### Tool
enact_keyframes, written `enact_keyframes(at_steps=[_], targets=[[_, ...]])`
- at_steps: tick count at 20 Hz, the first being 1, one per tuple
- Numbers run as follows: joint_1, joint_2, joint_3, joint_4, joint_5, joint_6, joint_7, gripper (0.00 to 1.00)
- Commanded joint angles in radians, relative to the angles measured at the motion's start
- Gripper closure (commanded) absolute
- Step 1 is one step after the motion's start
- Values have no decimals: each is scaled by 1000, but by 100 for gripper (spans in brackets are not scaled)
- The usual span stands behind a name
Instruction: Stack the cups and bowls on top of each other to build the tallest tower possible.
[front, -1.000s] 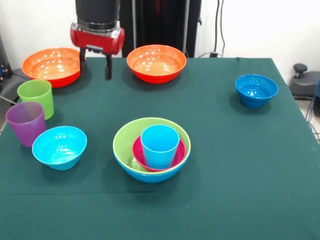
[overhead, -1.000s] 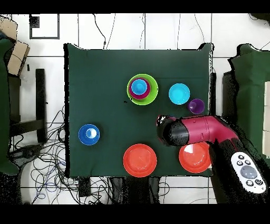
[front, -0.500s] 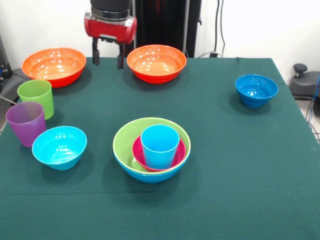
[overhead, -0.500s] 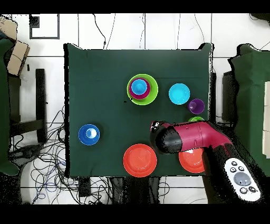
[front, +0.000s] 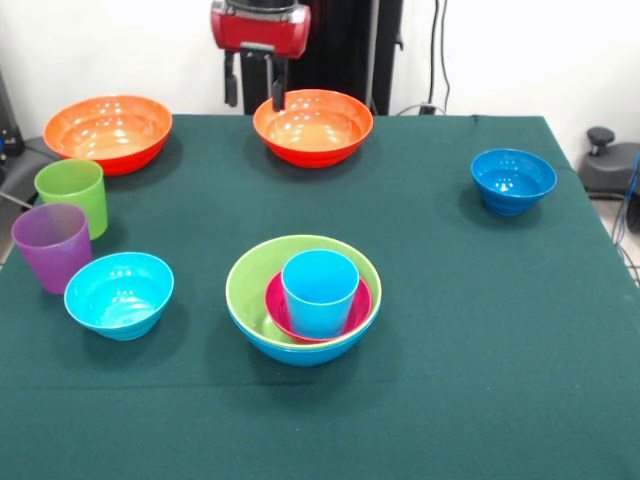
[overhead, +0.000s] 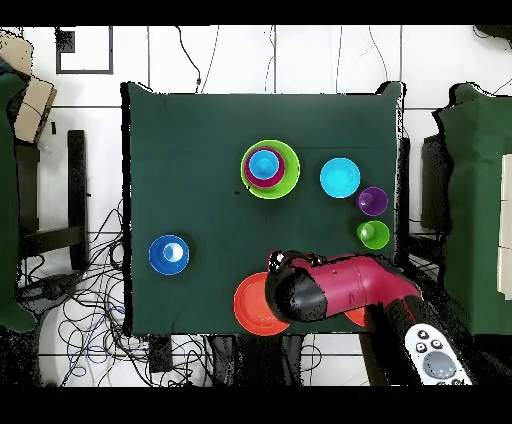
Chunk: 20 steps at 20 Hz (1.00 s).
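Overhead view: arm hides 1 orange bowl (front: 108, 130) and pt of the other (front: 313, 125); 3 cups, 7 bowls in all; fingers (front: 231, 90) apart, empty, above worktop's (front: 450, 330) far edge; tower (front: 304, 297) mid-worktop.

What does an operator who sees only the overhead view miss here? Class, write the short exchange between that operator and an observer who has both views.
Operator: The arm covers its own tip. Is the gripper open?
Observer: Yes. The front view shows the gripper open and holding nothing.
Operator: I see part of one orange bowl. Is there another?
Observer: Yes. A second orange bowl stands under the arm, empty.
Operator: Is the green bowl the tower's base?
Observer: No. The green bowl sits in a large blue bowl.
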<state>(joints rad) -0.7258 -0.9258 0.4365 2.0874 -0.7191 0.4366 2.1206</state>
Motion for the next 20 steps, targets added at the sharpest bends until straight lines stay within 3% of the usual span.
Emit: enact_keyframes(at_steps=[1,6,10,16,20], targets=[[-4,-47,-16,213,-28,-129,46,0],[-18,-62,-61,288,-94,-221,52,0],[6,-3,-140,280,-173,-299,69,0],[-46,89,-203,266,-277,-403,50,0],[-20,173,-292,203,-330,-480,73,0]])
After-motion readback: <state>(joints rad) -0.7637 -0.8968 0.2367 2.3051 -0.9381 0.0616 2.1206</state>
